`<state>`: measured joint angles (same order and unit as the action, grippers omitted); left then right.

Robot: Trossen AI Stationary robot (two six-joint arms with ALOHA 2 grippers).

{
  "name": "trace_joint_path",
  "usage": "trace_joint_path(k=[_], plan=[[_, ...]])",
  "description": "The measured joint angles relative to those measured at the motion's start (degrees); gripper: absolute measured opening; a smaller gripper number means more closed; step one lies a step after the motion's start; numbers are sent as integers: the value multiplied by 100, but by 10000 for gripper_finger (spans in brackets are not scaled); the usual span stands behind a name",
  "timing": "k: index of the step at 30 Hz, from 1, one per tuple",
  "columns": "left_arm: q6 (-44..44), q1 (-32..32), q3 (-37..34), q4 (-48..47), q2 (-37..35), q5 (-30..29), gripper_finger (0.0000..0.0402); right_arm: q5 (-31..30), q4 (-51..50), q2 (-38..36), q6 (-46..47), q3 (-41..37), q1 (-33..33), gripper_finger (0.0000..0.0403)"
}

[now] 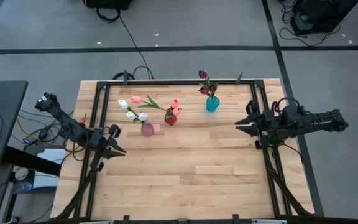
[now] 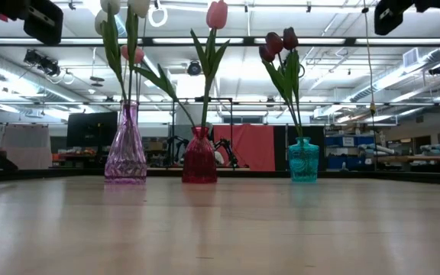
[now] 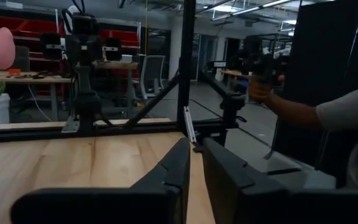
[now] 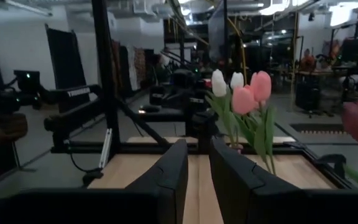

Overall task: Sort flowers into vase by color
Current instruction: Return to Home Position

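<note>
Three vases stand in a row on the far half of the table. The clear pink vase [image 1: 147, 129] holds white tulips [image 1: 130, 114]. The red vase [image 1: 170, 118] holds pink tulips [image 1: 175, 106], one leaning toward the table's left. The teal vase [image 1: 212, 104] holds dark maroon tulips [image 1: 203, 75]. All stems stick down into the vase necks. My left gripper [image 1: 122, 150] hovers at the table's left edge, shut with only a slit between its fingers. My right gripper [image 1: 237, 124] hovers at the right edge, likewise shut. Both are well clear of the vases.
A black metal frame [image 1: 166, 81] runs round the table's edges. A person's arm [image 3: 291, 112] shows beyond the table's right side in the left wrist view. Bare wood [image 1: 185, 180] covers the near half of the table.
</note>
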<state>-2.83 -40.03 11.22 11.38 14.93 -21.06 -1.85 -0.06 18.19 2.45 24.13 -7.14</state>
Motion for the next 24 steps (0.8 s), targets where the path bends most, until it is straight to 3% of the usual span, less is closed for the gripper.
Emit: trace_joint_path(k=[10,17,24], plan=[[168,4,-96,61,-1,-76,46,44,699,-557,313,-891,0,80],[73,2,-1019,1388,1,-217,46,-26,1534,-660,353,-1563,2,80],[-43,136,-1071,1422,-6,-334,46,-1,1895,-705,293,-2019,3,80]])
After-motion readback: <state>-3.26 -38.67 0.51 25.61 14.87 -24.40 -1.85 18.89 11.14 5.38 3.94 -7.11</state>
